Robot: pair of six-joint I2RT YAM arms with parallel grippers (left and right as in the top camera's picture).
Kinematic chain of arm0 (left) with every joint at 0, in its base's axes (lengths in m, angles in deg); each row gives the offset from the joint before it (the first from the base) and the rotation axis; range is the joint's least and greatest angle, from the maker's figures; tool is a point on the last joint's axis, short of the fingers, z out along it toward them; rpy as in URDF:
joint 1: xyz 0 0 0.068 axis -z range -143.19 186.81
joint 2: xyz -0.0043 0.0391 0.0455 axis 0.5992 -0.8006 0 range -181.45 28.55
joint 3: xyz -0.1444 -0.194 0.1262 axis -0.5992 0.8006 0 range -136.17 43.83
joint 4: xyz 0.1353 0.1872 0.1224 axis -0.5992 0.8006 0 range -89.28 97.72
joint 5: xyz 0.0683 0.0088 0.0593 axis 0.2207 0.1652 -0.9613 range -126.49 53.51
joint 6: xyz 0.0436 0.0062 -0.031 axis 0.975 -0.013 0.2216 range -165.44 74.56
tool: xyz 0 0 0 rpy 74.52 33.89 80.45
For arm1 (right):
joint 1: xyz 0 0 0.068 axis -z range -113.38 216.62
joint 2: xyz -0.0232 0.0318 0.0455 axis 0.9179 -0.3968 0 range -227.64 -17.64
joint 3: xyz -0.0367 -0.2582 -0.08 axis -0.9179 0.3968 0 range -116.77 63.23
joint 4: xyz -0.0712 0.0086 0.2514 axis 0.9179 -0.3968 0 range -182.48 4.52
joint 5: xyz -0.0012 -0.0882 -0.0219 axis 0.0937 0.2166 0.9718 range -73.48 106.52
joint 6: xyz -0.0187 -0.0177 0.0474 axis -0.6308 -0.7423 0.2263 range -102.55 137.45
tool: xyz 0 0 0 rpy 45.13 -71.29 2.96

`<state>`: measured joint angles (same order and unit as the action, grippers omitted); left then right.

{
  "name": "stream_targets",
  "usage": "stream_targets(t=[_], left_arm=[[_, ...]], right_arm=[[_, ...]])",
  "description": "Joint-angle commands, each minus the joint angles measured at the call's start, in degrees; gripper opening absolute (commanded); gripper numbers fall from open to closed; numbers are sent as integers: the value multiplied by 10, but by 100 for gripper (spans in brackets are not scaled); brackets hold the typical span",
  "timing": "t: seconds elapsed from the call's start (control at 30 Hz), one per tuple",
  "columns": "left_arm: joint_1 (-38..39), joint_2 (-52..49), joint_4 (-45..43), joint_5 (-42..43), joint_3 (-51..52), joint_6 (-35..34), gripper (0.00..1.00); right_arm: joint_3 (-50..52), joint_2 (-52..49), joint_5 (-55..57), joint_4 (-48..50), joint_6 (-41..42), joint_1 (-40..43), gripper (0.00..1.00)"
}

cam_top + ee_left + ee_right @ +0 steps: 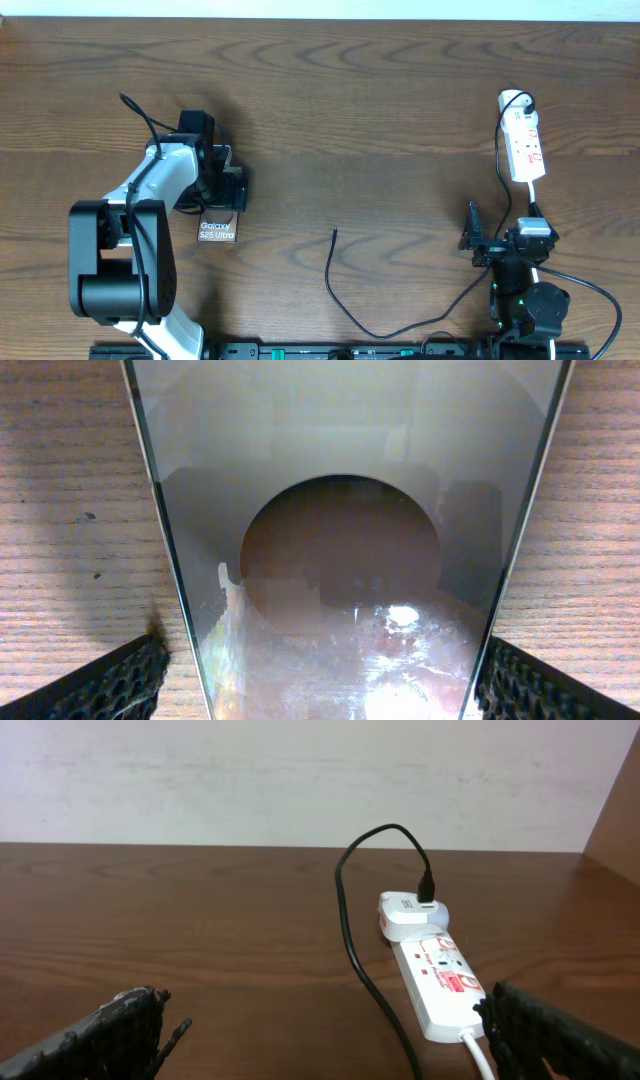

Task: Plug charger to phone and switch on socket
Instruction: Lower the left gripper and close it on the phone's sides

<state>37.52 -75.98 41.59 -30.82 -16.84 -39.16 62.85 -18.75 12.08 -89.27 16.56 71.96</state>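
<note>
The phone (pixel 217 231) lies flat on the table with its "Galaxy" lettering showing. Its upper part is hidden under my left gripper (pixel 224 187). In the left wrist view the phone's glossy screen (pixel 340 510) fills the space between my fingers (pixel 110 685). The left gripper (pixel 325 690) is open and straddles the phone's long edges. The charger (pixel 345 305) curls across the table, its free tip at the centre. The socket (pixel 523 140) lies at the far right with a white adapter (pixel 410 915) plugged in. My right gripper (pixel 503 228) is open just short of the socket (pixel 435 975), holding nothing.
The charger cable (pixel 350 935) arches out of the adapter and runs back under my right gripper (pixel 325 1030). The socket's white cord (pixel 478 1055) leaves its near end. A pale wall bounds the table's far edge.
</note>
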Motion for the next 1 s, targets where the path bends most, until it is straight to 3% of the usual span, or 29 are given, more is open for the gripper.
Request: stream_targets(t=[0.0, 0.13, 0.33, 0.6, 0.77, 0.97], left_arm=[[0, -10, 1, 12, 6, 8, 97], [0, -10, 2, 12, 6, 8, 93], [0, -10, 2, 12, 6, 8, 79], [0, -10, 1, 12, 6, 8, 77], [0, -10, 1, 12, 6, 8, 68], [0, -10, 0, 12, 6, 8, 69]], right_arm=[[1, 2, 0, -3, 0, -2, 99], [1, 2, 0, -3, 0, -2, 99], [1, 2, 0, -3, 0, -2, 99], [1, 2, 0, -3, 0, -2, 99], [1, 2, 0, -3, 0, -2, 99], [1, 2, 0, -3, 0, -2, 99]])
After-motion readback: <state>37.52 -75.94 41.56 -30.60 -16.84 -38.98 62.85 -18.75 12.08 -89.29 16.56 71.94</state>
